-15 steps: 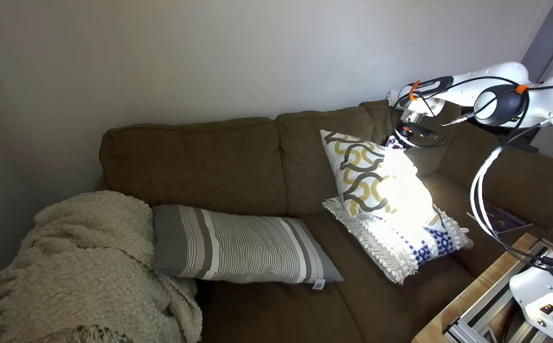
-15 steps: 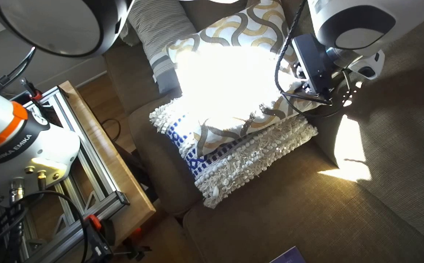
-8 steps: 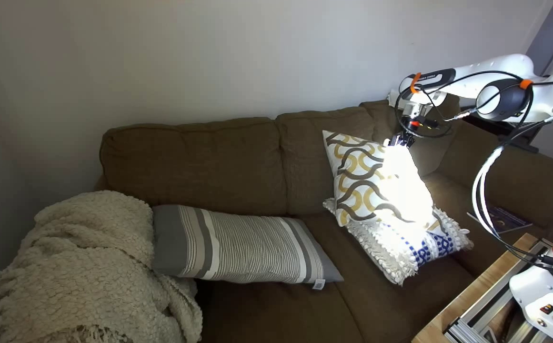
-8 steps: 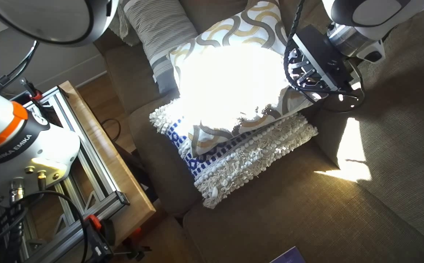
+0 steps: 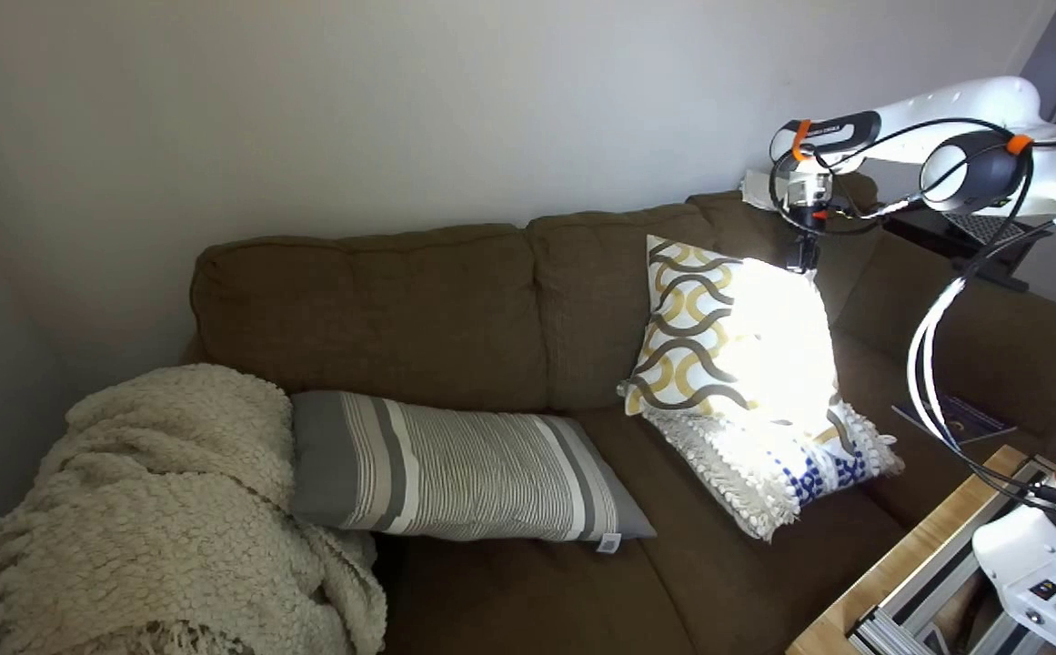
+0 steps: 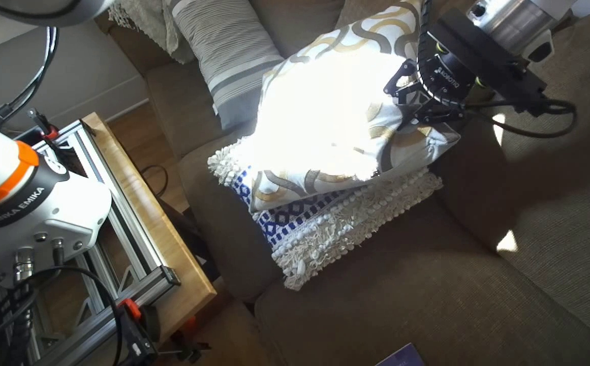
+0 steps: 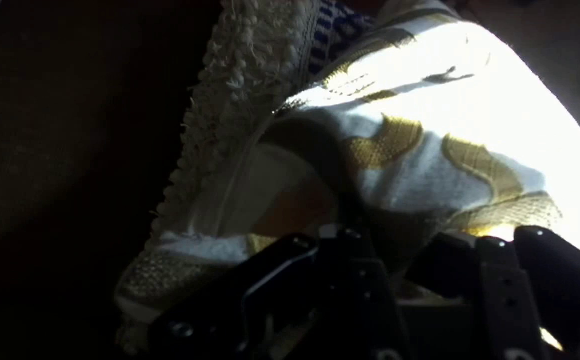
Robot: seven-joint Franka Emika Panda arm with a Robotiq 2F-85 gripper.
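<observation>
Exterior view: gripper point(image 6: 405, 109), clenched on patterned pillow point(image 6: 345, 112); possible slip from shallow pinch, or friction-drag of fringed pillow point(image 6: 333, 229) near sofa's point(image 6: 376, 305) front edge.

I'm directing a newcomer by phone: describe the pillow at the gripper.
On the brown sofa lies a fringed pillow. Over it, at the gripper, is the wavy-patterned pillow. Unlike the striped pillow and the fringed one, it has gold-and-brown curves on white.
</observation>
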